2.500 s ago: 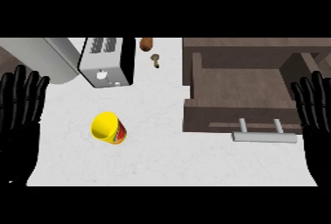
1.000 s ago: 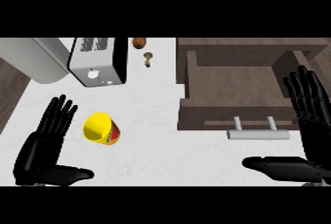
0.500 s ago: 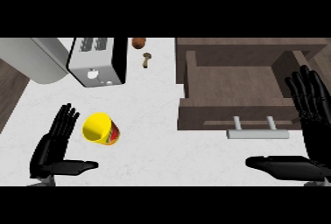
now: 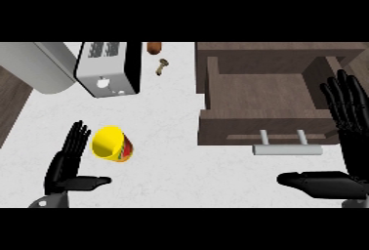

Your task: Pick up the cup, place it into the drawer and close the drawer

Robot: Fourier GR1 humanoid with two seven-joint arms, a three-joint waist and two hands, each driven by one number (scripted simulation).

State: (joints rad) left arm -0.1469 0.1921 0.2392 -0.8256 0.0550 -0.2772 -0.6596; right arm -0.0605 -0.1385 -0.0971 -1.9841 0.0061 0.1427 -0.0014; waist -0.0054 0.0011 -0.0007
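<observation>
1. Step in hand, as I judge it: the reach for the cup. Nothing is being lifted yet. The yellow cup with a red-and-green patterned side (image 4: 112,144) is standing upright on the white marbled counter (image 4: 173,166), well left of the drawer.
2. The left hand (image 4: 66,167) is standing just beside the cup, on its left, with fingers straight and thumb jutting rightward below the cup. It is released and grasping nothing. I cannot tell whether the fingertips are touching the cup's rim.
3. The right hand (image 4: 352,146) is showing at the view's right edge, alongside the drawer's right wall. Its fingers are straight and its thumb is pointing left. It too is released and carrying nothing.
4. The brown wooden drawer (image 4: 210,83) is standing pulled out, open at the top. The pale metal bar handle (image 4: 287,149) is sitting on its front panel.
5. Next move, judged: the left hand is needing to curl round the cup's body, then lift it and carry it rightward over the drawer's left wall. An upright cup may tip over from a sideways nudge.
6. Writing: none is readable. The cup's pattern is giving colour only. The white boxy toaster (image 4: 108,68) is showing a small mark on its front, with no legible lettering.
</observation>
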